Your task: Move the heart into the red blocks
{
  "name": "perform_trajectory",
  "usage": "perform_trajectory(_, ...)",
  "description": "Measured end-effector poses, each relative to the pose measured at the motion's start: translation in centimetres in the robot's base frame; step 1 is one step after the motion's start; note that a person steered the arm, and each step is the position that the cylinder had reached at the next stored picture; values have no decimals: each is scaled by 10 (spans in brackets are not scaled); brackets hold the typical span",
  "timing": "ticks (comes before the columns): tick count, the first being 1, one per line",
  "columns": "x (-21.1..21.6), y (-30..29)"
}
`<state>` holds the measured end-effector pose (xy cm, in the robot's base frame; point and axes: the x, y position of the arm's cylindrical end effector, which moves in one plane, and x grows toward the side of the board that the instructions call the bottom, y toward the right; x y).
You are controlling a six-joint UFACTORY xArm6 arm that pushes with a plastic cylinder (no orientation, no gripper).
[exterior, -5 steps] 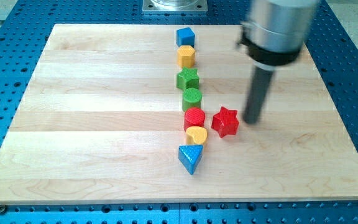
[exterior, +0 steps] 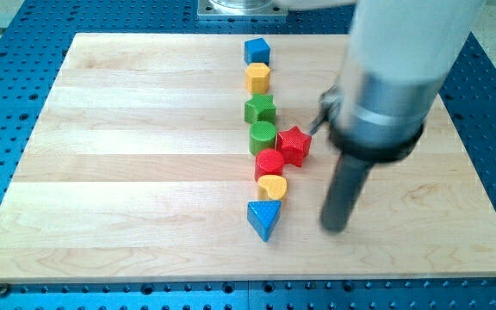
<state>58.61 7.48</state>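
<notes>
Beside the red cylinder (exterior: 269,162), at its one o'clock, the red star (exterior: 294,144) is now sitting snug, having slid up from lower right. My tip (exterior: 335,227), a bare rod holding nothing, is now moving at four o'clock of the yellow heart (exterior: 273,186), which is touching the cylinder's underside. We are judging the heart nearly placed. The arm is hiding the board behind it.

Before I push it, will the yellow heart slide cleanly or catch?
The heart looks low and flat-based, so it should slide, not tip. It touches the red cylinder and sits close to the blue triangle, so it will probably pivot or drag them. My tip is moving to its right.
</notes>
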Motion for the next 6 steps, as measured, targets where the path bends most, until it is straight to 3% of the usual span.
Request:
perform_trajectory(1,-14,-61)
perform_trajectory(2,-49,-61)
perform_trajectory(4,-63,-61)
perform_trajectory(5,-28,-63)
perform_trajectory(6,-43,-26)
